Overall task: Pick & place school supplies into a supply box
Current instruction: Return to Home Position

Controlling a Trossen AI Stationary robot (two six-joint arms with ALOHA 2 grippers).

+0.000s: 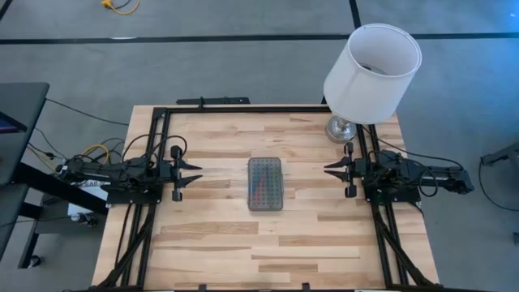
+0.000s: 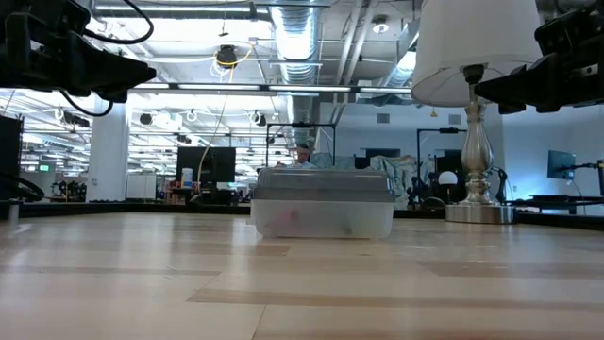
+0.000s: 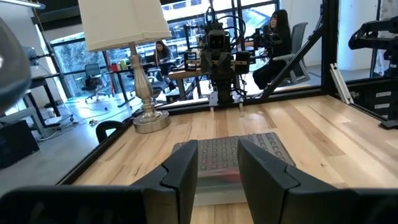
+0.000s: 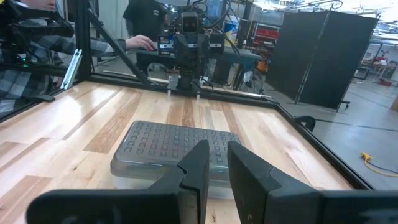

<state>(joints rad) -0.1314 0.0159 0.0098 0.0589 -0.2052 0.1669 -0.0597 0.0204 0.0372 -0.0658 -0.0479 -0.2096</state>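
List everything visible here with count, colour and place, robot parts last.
supply box: one, clear with a grey grid lid, shut, at table centre; only faint colours show inside.
lamp: one, white shade on a silver base, at the table corner by the right arm.
table: one, light wood, black-framed.
cable: one, yellow, on the floor beyond the table.
people: several, in the room behind.
left gripper: one, dark, at the left edge, open, empty.
right gripper: one, dark, at the right edge, open, empty.

Bright, even light (ceiling strips [image 2: 245,87]), faint shadows
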